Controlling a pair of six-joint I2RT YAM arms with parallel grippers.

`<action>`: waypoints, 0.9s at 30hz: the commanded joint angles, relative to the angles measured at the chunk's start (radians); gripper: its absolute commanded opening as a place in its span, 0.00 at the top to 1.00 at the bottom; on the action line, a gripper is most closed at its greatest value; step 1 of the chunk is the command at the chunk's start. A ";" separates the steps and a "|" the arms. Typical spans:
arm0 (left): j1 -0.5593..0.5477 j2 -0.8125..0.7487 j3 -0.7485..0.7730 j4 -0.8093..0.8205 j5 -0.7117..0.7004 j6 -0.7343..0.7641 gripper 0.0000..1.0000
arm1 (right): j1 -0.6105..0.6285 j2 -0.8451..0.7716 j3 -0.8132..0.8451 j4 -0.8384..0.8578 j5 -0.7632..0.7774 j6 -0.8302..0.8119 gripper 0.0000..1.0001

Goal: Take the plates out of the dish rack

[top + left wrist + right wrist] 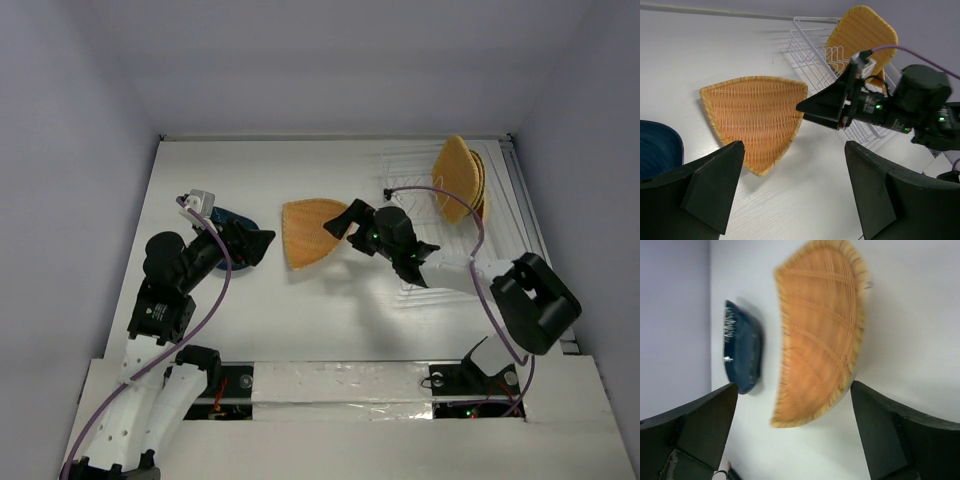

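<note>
Here, a triangular woven-wicker plate (310, 233) lies flat on the white table (250, 170); the left gripper (795, 185) and right gripper (792, 440) (both empty) stand spread.

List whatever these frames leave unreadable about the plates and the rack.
- Count of plates standing in the dish rack: in the top view they overlap; in the left wrist view the right arm covers their lower part.
- Blue plate: in the top view it is mostly under the left fingers; in the left wrist view it is cut by the left edge.
- Triangular plate: its weave is blurred in the right wrist view.
</note>
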 commanded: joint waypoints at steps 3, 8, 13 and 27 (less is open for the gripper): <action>0.005 -0.007 0.003 0.060 0.015 -0.002 0.21 | 0.015 -0.161 0.009 -0.123 0.123 -0.108 0.00; 0.005 -0.007 0.003 0.060 0.015 -0.003 0.21 | 0.015 -0.340 -0.018 -0.207 0.250 -0.170 0.42; 0.005 -0.007 0.003 0.058 0.012 -0.002 0.21 | -0.020 -0.478 0.104 -0.475 0.474 -0.355 0.99; 0.005 -0.010 0.004 0.055 0.011 -0.002 0.22 | -0.501 -0.466 0.273 -0.668 0.528 -0.637 0.36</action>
